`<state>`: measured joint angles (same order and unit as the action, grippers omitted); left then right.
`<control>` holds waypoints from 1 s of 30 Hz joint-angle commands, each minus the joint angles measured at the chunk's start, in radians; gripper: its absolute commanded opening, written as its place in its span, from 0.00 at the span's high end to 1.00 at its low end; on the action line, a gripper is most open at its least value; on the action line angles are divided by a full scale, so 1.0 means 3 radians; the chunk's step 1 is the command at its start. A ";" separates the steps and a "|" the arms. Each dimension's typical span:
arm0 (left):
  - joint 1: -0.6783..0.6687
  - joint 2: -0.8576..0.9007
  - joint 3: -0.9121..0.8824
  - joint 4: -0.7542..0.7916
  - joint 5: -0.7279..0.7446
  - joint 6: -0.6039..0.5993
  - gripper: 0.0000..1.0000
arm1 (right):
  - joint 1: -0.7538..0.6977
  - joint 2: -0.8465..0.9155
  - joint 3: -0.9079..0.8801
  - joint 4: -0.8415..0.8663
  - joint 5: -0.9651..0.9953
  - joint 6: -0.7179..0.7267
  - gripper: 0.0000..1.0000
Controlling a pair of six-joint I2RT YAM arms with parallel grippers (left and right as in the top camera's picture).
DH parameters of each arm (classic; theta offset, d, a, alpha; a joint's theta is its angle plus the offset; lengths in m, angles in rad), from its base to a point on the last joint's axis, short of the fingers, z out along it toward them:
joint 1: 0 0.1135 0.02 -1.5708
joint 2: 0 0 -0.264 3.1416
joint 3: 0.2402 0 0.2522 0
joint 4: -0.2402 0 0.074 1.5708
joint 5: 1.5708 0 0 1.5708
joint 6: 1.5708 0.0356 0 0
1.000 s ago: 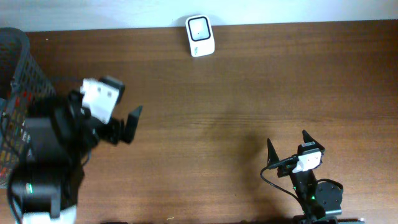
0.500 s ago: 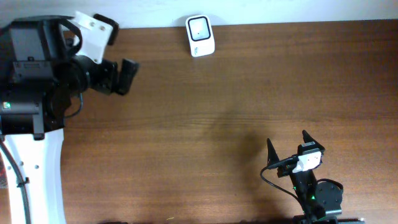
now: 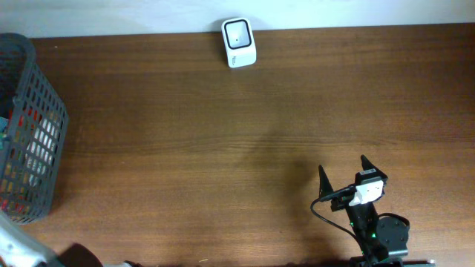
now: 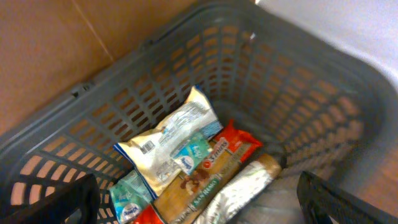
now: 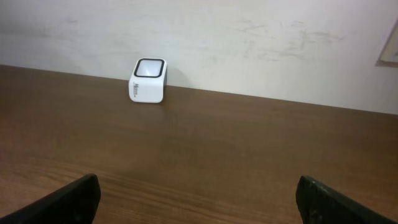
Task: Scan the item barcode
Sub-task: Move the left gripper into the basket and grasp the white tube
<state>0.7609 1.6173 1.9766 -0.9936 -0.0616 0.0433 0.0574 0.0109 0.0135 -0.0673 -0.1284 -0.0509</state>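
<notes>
White snack pack [image 4: 163,138] lies in the grey basket [image 4: 298,93], barcode [image 4: 147,147] seemingly upward.

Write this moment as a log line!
left pincer open, facing basket | right pincer open, empty | snacks in basket | scanner untouched

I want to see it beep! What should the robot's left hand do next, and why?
Probably lower the open left hand into the basket toward the white packet: it lies on top, its barcode showing, and nothing is held yet.
</notes>
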 commanded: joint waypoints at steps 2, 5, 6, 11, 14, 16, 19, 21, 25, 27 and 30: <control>0.0252 0.0440 0.0043 0.0042 0.0215 0.0132 0.01 | -0.0018 -0.0024 -0.0027 -0.0001 0.0019 0.0033 0.01; 0.0360 0.0694 0.0043 0.0043 0.0543 0.0378 0.01 | -0.0019 -0.0024 -0.0027 -0.0001 0.0019 0.0033 0.01; 0.0398 0.0787 0.0043 0.0043 0.0631 0.0465 0.01 | -0.0019 -0.0024 -0.0027 -0.0001 0.0019 0.0033 0.01; 0.0435 0.1164 0.0042 -0.0078 0.1227 0.0936 0.01 | -0.0018 -0.0024 -0.0027 -0.0001 0.0019 0.0033 0.01; 0.0435 0.1336 0.0039 -0.0181 0.1245 0.0935 0.01 | -0.0018 -0.0024 -0.0027 -0.0001 0.0019 0.0033 0.01; 0.0432 0.1488 0.0039 -0.0326 0.1245 0.0933 0.10 | -0.0018 -0.0024 -0.0027 -0.0001 0.0019 0.0033 0.01; 0.0431 0.1712 0.0036 -0.0422 0.1296 0.0933 0.16 | -0.0018 -0.0024 -0.0027 -0.0001 0.0019 0.0033 0.01; 0.0407 0.1817 0.0020 -0.0446 0.1293 0.0951 0.24 | -0.0018 -0.0024 -0.0027 -0.0001 0.0019 0.0033 0.01; 0.0280 0.1980 0.0020 -0.0445 0.1223 0.1015 0.29 | -0.0018 -0.0024 -0.0027 -0.0001 0.0019 0.0033 0.01; 0.0167 0.2028 0.0020 -0.0445 0.1165 0.1038 0.31 | -0.0018 -0.0024 -0.0027 -0.0001 0.0019 0.0033 0.01; 0.0050 0.2088 0.0020 -0.0445 0.0956 0.1035 0.30 | -0.0018 -0.0024 -0.0027 -0.0001 0.0019 0.0033 0.01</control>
<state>0.8028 2.2051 1.9766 -1.1225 0.2802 0.3344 0.0574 0.0109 0.0135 -0.0673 -0.1284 -0.0505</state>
